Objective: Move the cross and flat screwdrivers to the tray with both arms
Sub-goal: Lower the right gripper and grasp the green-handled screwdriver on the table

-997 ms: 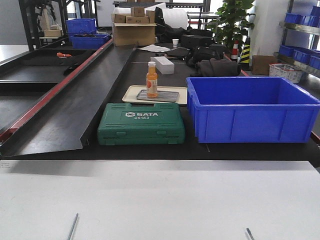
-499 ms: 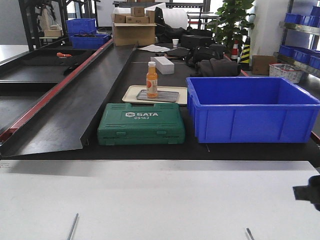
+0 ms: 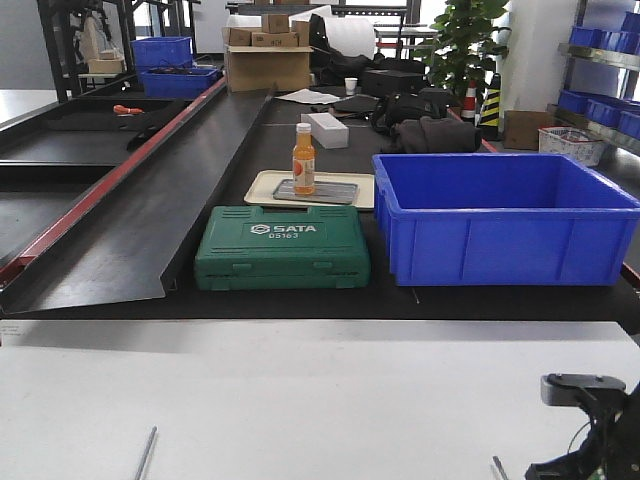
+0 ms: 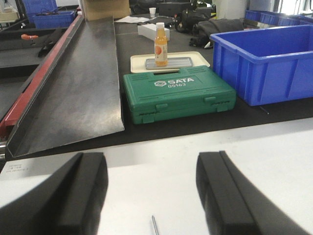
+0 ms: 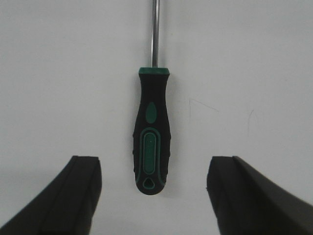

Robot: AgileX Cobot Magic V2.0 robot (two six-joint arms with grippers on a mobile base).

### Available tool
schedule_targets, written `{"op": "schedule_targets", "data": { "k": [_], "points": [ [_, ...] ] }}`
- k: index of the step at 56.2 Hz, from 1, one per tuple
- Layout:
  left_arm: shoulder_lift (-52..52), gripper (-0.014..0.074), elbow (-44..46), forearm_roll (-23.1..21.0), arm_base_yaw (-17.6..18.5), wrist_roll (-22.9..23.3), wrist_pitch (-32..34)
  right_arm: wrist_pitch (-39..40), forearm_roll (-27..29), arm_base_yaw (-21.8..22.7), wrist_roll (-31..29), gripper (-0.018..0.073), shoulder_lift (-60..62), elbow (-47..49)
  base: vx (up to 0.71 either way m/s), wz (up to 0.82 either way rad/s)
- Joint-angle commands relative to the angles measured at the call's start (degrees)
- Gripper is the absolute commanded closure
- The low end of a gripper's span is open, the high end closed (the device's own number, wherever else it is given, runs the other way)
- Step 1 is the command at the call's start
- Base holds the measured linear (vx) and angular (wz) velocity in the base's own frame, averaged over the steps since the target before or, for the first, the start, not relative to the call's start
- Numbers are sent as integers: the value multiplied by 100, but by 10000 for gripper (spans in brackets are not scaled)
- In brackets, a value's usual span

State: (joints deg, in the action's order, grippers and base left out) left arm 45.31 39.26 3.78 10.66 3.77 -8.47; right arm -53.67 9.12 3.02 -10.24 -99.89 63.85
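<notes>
A screwdriver with a black and green handle lies on the white table, shaft pointing away. My right gripper is open just behind the handle's butt, one finger on either side, not touching it. The right arm shows at the front view's bottom right, beside that shaft. A second thin shaft lies at the bottom left. Its tip lies on the table in front of my open, empty left gripper. The grey metal tray rests on a cream tray beyond the table.
An orange bottle stands on the grey tray. A green SATA case lies in front of it. A large blue bin stands to the right. A black sloped chute runs along the left.
The right arm has come into the front view at the bottom right, moving left and down toward the right-hand shaft. Nothing else has moved.
</notes>
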Motion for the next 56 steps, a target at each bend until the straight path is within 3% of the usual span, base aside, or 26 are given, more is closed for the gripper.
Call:
{"op": "schedule_targets", "data": {
  "k": [1,10,17,49,56],
  "points": [
    [7,71,195,-18,19,59,289,151,21,-117,188,74,-54,194,0,0],
    [7,71,184,-7,19,59,150,518,-352,-594,526,75,-398,194,0,0],
    [7,71,169,-7,19,59,88,663,-516,-589,890,75,-535,194,0,0],
    [7,71,169,-7,19,59,-3,795,-706,-589,983,76,-1167,194,0,0],
    [7,71,169,-7,19,59,-3,879,-667,-589,987,115,-1238,194,0,0]
  ]
}}
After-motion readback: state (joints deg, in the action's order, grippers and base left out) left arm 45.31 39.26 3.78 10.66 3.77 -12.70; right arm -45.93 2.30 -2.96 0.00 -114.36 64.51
